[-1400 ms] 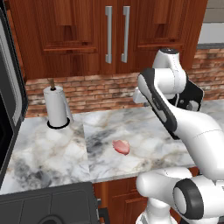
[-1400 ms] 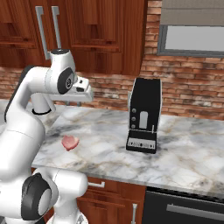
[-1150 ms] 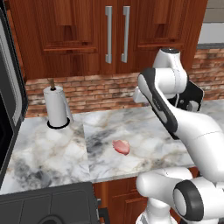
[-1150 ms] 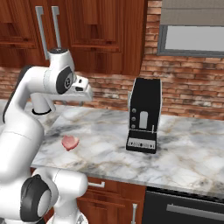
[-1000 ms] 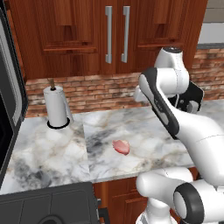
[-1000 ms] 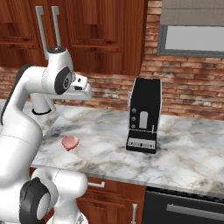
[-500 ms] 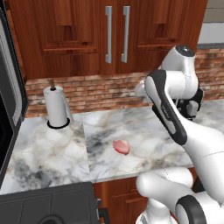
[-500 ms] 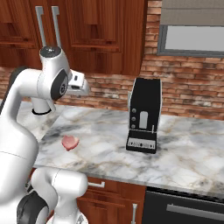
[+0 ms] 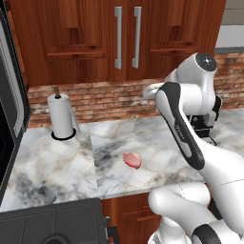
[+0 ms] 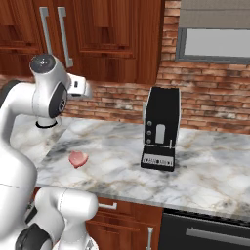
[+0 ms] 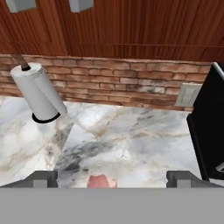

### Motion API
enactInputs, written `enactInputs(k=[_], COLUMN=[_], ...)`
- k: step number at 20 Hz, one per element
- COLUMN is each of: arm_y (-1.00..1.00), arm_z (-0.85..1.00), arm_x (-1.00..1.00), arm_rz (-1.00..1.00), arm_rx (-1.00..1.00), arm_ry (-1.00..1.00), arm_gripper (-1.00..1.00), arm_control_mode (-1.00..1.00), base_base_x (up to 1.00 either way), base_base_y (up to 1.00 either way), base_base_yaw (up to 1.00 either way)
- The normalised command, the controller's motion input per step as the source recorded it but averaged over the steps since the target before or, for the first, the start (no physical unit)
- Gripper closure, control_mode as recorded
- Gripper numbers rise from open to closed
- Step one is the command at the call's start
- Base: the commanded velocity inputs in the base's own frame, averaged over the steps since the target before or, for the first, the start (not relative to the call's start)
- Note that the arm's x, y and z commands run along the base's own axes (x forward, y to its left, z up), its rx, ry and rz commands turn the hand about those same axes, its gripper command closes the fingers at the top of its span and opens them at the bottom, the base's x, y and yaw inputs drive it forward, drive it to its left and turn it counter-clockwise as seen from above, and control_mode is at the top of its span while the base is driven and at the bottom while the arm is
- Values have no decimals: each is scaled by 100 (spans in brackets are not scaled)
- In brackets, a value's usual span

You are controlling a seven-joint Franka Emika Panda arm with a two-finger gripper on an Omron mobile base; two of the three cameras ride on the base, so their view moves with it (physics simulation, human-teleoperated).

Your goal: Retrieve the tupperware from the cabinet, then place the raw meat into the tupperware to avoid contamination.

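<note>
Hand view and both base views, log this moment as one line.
gripper open, empty | raw meat on counter | cabinet shut

The white arm rises from the base, bends at the elbow and folds back on itself. The gripper (image 11: 112, 179) has its jaws wide apart, with nothing between the two dark fingertips (image 11: 43, 177).

Marble counter (image 9: 57, 167), three things on top.
Holds paper-towel roll (image 9: 62, 116) far left, meat (image 9: 132, 159) mid, coffee machine (image 10: 161, 128) right.
</note>
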Motion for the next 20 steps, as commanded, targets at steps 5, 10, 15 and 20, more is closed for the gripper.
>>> enactInputs(k=[5, 10, 15, 20], arm_y=[29, 25, 20, 13], arm_z=[24, 17, 19, 30], arm_x=[0, 0, 0, 0], arm_rz=[1, 4, 2, 0], arm_rx=[2, 6, 8, 6], arm_ry=[-21, -29, -31, -27], arm_gripper=[-100, -100, -100, -100], arm_control_mode=[-100, -100, -100, -100], base_base_x=[0, 0, 0, 0], base_base_y=[0, 0, 0, 0], base_base_yaw=[0, 0, 0, 0])
